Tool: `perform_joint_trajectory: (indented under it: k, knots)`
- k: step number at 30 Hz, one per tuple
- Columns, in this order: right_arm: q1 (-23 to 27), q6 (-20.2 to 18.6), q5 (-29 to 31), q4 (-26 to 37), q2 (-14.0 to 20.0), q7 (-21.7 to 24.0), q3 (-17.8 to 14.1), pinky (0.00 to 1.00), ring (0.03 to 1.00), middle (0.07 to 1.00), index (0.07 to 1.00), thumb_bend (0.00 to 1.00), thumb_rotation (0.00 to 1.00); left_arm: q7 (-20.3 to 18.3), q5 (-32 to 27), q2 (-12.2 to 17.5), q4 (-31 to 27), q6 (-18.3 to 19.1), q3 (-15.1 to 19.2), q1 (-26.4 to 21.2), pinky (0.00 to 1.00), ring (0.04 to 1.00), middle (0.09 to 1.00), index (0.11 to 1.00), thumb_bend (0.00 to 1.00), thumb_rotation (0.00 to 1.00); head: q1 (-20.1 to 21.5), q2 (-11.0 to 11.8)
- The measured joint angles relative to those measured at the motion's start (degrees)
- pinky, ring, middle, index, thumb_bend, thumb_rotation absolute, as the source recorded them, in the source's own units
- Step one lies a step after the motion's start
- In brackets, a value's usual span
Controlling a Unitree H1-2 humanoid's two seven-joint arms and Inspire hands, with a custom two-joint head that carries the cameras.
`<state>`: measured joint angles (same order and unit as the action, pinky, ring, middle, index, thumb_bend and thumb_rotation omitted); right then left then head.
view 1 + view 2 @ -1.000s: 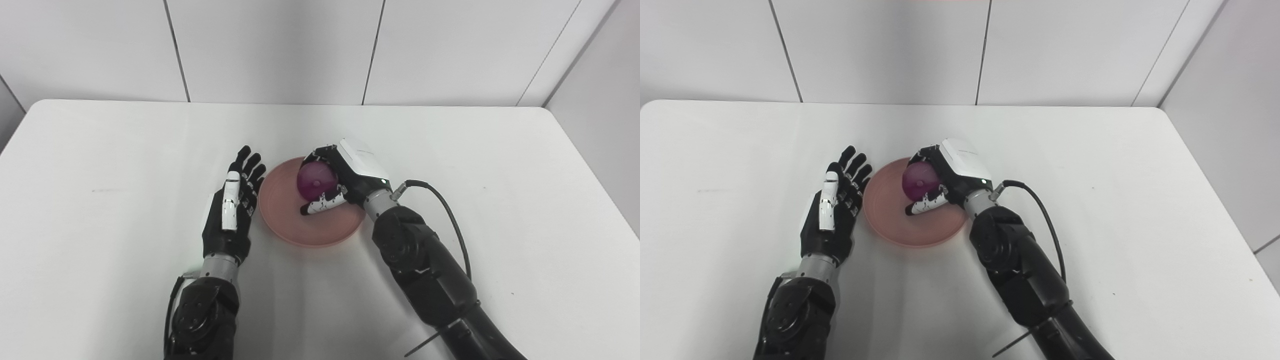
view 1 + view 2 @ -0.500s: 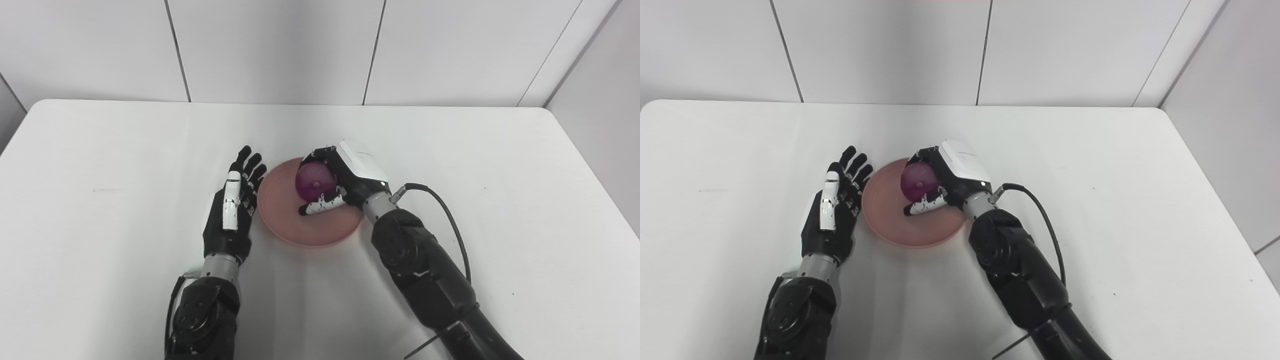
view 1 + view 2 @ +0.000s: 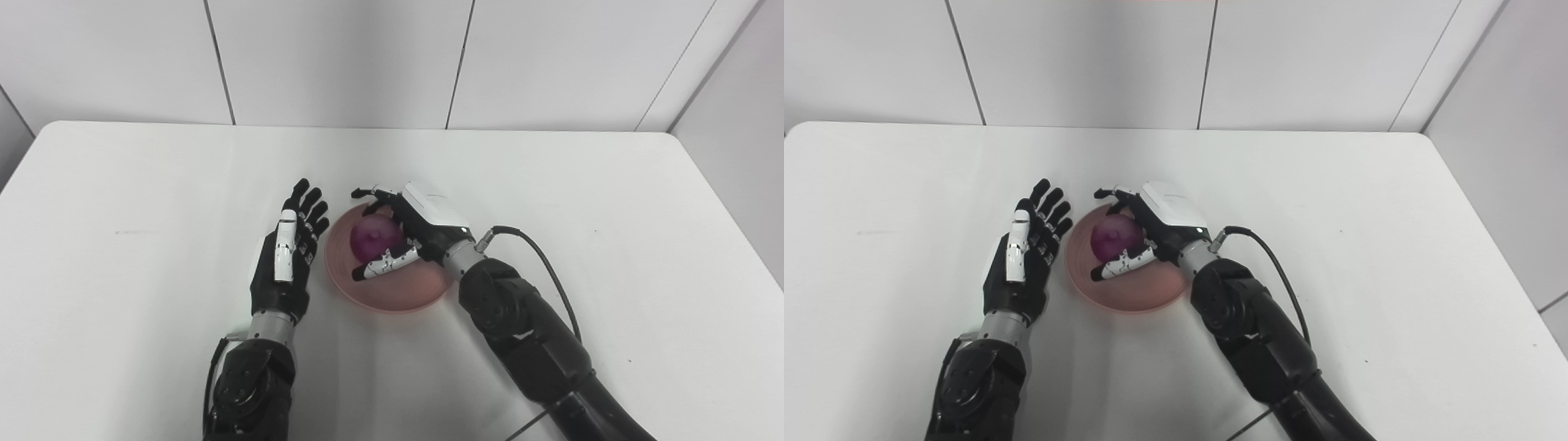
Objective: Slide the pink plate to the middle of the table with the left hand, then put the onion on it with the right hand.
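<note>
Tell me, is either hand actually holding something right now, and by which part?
Nothing is gripped. The right hand has its fingers spread apart around the onion, which rests on the pink plate. The left hand lies open beside the plate.

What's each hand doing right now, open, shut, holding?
Left hand: open, empty, beside the pink plate.
Right hand: fingers spread around the onion on the plate, open.

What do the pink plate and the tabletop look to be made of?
Pink plate: probably matte plastic, going by its even salmon colour, faint concentric rings, thin raised rim and lack of sharp glints; glazed ceramic can't be ruled out. Table: smooth white laminate or painted board, with a soft, diffuse sheen, rounded corners and no grain. The core is hidden.
</note>
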<state>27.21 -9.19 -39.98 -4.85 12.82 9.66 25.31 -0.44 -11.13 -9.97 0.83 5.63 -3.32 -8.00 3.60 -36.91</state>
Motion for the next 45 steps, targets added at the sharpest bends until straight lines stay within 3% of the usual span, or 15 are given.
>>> perform_joint_trajectory:
  k: [24, 38, 43, 45]
  knots:
    - [-1.9, 2.9, -0.3, 4.4, 2.0, -0.7, -1.8, 0.95, 0.950, 0.967, 0.976, 1.00, 0.62, -0.1, -0.1, 0.0, 0.0, 0.0, 0.2, 0.0, 0.95, 0.950, 0.953, 0.938, 0.43, 1.00, 1.1, 0.3]
    - [-4.3, 2.9, 5.8, 13.8, 1.5, 0.6, -7.5, 0.84, 0.922, 0.952, 0.971, 1.00, 0.69, -0.6, -1.1, 0.0, 0.1, -0.2, 0.7, 0.0, 0.94, 0.939, 0.941, 0.916, 0.43, 1.00, 1.7, 0.2]
    - [-6.1, 2.9, 8.6, 16.2, 0.1, -0.8, -11.2, 0.84, 0.931, 0.966, 0.979, 1.00, 0.76, -0.6, -1.1, 0.0, 0.2, -0.3, 0.8, 0.0, 0.94, 0.936, 0.938, 0.919, 0.43, 1.00, 2.2, 0.4]
    - [-6.5, 2.9, 9.5, 17.0, -0.8, -1.7, -12.4, 0.85, 0.934, 0.975, 0.989, 1.00, 0.84, -0.6, -1.1, 0.0, 0.1, -0.3, 0.9, 0.0, 0.94, 0.936, 0.941, 0.925, 0.42, 1.00, 2.4, 0.4]
